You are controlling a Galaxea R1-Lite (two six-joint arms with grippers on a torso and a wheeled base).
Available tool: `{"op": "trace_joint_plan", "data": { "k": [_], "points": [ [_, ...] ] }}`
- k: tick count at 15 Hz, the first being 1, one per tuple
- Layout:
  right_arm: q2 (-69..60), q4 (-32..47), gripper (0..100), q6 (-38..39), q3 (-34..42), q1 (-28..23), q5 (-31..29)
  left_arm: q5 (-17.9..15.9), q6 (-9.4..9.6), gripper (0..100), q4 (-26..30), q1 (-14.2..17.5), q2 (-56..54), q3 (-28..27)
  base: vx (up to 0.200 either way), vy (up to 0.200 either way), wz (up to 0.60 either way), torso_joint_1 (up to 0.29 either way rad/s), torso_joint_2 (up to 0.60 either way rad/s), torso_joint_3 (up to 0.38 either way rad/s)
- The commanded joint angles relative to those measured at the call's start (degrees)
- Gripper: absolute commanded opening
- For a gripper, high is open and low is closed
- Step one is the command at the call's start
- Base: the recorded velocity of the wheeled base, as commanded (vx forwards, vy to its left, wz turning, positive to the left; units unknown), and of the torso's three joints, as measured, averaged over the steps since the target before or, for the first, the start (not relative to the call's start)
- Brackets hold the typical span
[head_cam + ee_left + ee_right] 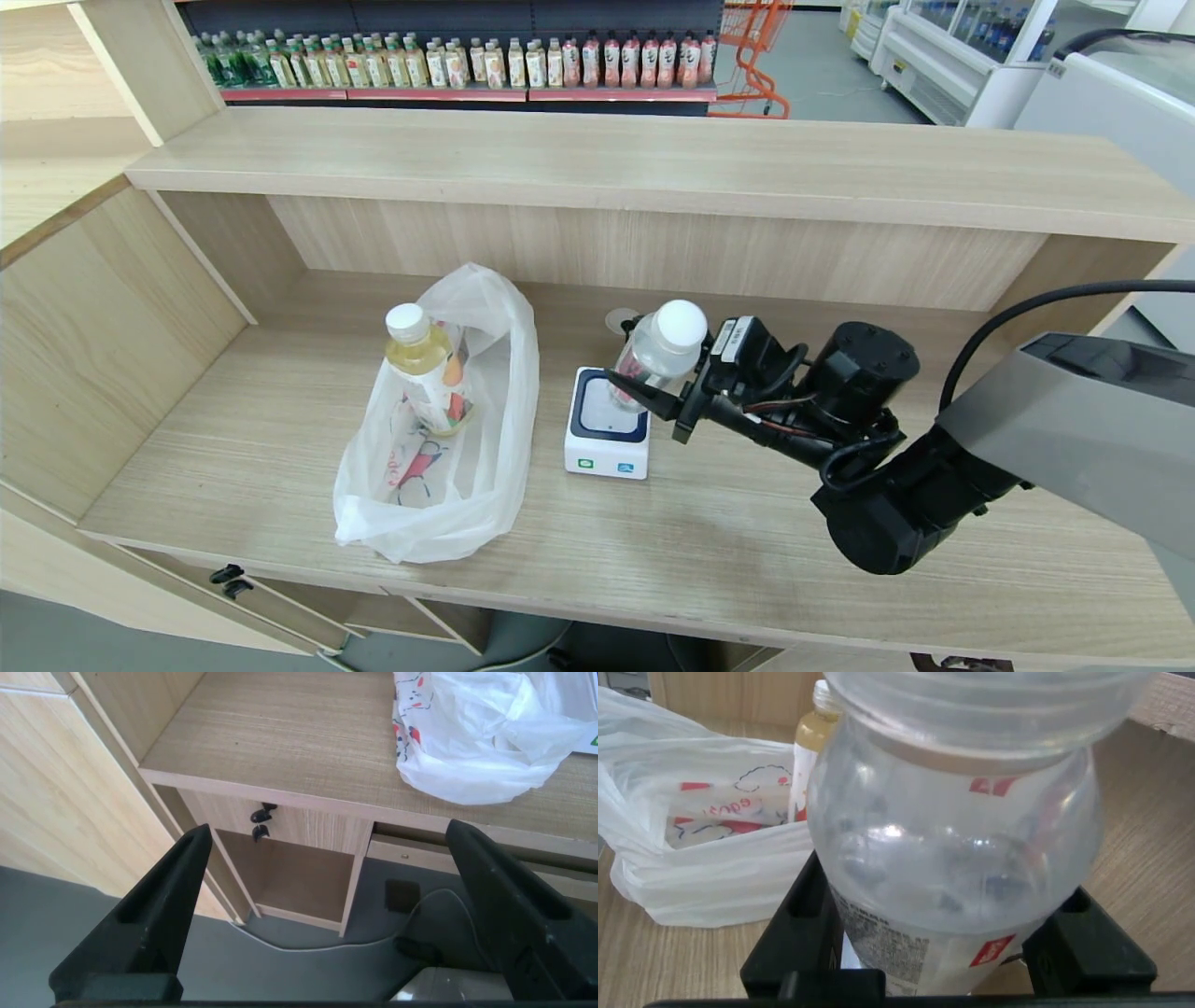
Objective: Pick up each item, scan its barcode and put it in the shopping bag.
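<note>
My right gripper (pixel 642 378) is shut on a clear water bottle (pixel 658 353) with a white cap, holding it tilted just above the white barcode scanner (pixel 607 437). In the right wrist view the water bottle (pixel 957 859) sits between the black fingers (pixel 799 924). A white plastic shopping bag (pixel 448 439) lies to the left of the scanner with a yellow tea bottle (pixel 425 369) standing inside it. My left gripper (pixel 336 915) is open with nothing between its fingers, held out beyond the counter's front edge near the shopping bag (pixel 486 737).
The wooden counter (pixel 700 541) has a back wall and a higher shelf above it. A small round disc (pixel 621 320) lies behind the scanner. Under the counter's front edge is a drawer front with a black latch (pixel 262 821). Free surface lies right of the scanner.
</note>
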Motion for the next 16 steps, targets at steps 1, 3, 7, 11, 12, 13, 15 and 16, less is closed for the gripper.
{"op": "trace_joint_plan", "data": {
  "k": [1,3,7,11,12,13,15,16],
  "points": [
    [0.29,-0.06,0,0.06,-0.2,-0.04,0.05,0.03,-0.01,100,0.01,0.01,-0.02,0.0,0.0,0.0,0.0,0.0,0.0,0.0],
    [-0.15,-0.06,0,1.03,-0.2,0.05,0.05,0.03,-0.01,100,0.01,0.01,-0.02,0.0,0.0,0.0,0.0,0.0,0.0,0.0],
    [-0.24,-0.06,0,1.12,-0.2,0.05,0.14,0.03,-0.01,100,0.01,0.01,-0.02,0.0,0.0,0.0,0.0,0.0,0.0,0.0],
    [-0.24,-0.06,0,1.2,-0.28,0.05,0.14,0.03,-0.01,100,0.01,0.01,-0.02,0.0,0.0,0.0,0.0,0.0,0.0,0.0],
    [-0.33,-0.06,0,1.2,-0.28,0.05,0.14,0.03,-0.01,100,0.01,0.01,-0.02,0.0,0.0,0.0,0.0,0.0,0.0,0.0],
    [-0.33,-0.06,0,1.2,-0.28,0.05,0.14,0.03,-0.01,100,0.01,0.01,-0.02,0.0,0.0,0.0,0.0,0.0,0.0,0.0],
    [-0.51,-0.06,0,1.2,-0.2,-0.04,0.14,0.03,-0.19,100,0.01,0.01,0.06,0.0,0.0,0.0,0.0,0.0,0.0,0.0],
    [-0.77,-0.06,0,1.29,-0.2,0.05,0.14,0.03,-0.1,100,0.01,0.01,-0.02,0.0,0.0,0.0,0.0,0.0,0.0,0.0]
  ]
}}
